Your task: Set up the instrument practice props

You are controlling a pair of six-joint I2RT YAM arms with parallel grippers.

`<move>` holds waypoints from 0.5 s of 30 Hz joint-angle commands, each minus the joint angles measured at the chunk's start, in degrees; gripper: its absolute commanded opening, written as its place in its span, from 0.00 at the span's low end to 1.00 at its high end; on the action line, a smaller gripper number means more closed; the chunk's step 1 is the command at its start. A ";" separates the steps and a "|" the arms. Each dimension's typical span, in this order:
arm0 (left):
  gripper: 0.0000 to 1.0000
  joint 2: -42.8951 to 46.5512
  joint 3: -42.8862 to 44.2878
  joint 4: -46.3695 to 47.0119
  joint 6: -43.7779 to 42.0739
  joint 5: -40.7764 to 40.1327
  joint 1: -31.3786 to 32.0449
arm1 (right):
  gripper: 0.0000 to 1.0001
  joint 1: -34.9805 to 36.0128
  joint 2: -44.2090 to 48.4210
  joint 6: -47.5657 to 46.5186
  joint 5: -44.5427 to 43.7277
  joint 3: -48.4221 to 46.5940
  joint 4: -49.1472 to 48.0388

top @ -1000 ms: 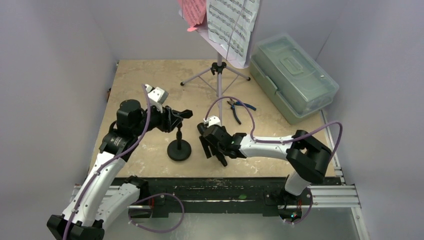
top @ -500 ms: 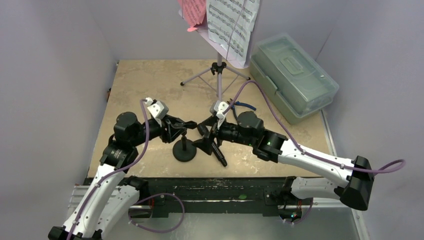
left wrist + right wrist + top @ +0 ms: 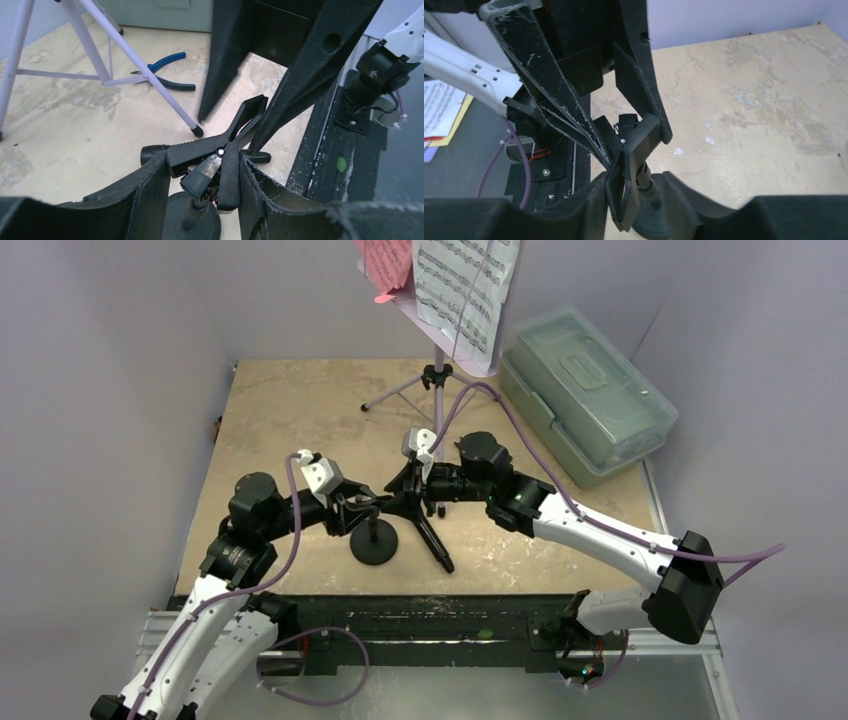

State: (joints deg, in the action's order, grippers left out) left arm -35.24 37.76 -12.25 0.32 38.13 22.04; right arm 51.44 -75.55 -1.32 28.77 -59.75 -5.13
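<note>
the mic stand (image 3: 374,543) sits on its round base in the lower middle of the top view, upright on the counter (image 3: 290,410), short post rising to a black spring clip (image 3: 220,160). the clip holds nothing, so this part of the setup looks unfinished. the left gripper (image 3: 204,167) has its jaws narrow on the clip's handles, touching both sides and seemingly pinching them. the right gripper (image 3: 634,181) faces it, its jaws partly wide, straddling the clip with a gap on one side and holding nothing i can see.

just right of the base in the top view lies a slim black shape, probably the microphone (image 3: 437,545). it seems to rest on the counter, though i cannot tell this for sure. seating it in the clip looks like the main step left.

further up the frame, the lavender music stand (image 3: 438,405) is on its tripod at top centre, with the white sheet (image 3: 465,290) and pink sheet (image 3: 385,260) on its tray, so that part looks done.

the blue-handled pliers (image 3: 170,57) lie by a tripod leg, and the clear lidded box (image 3: 585,390) sits at upper right. both are apart from the work.
</note>
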 commanded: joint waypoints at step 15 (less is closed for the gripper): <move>0.80 -2.69 7.37 -11.61 -7.59 7.77 4.75 | 0.00 -2.13 -0.58 -5.68 12.53 -1.58 1.66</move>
State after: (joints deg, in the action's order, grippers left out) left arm -39.07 41.74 -18.09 -2.20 37.15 24.25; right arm 50.02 -75.68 -5.21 37.56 -60.10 -3.73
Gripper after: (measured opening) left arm 0.778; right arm 0.137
